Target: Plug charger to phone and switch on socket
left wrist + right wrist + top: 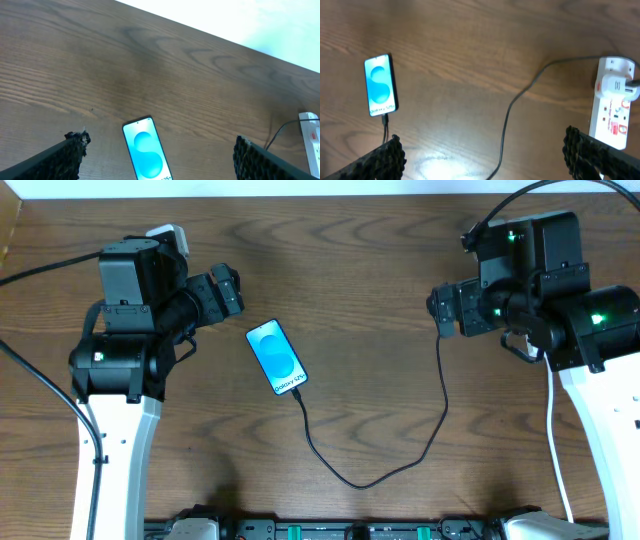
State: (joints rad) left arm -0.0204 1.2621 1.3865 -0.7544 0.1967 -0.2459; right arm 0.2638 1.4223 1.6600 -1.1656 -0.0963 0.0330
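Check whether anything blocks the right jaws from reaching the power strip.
Nothing visible does. The power strip lies ahead of the open right jaws, toward their right side. The adapter sits at its far end, and the cable curves away leftward.

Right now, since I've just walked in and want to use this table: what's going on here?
Nothing is held: the left gripper and the right gripper both hang open. The phone lies lit between them with the charger plugged into its lower end; it loops over to its white adapter, seated in the socket. Whether the socket is switched on, I cannot tell.
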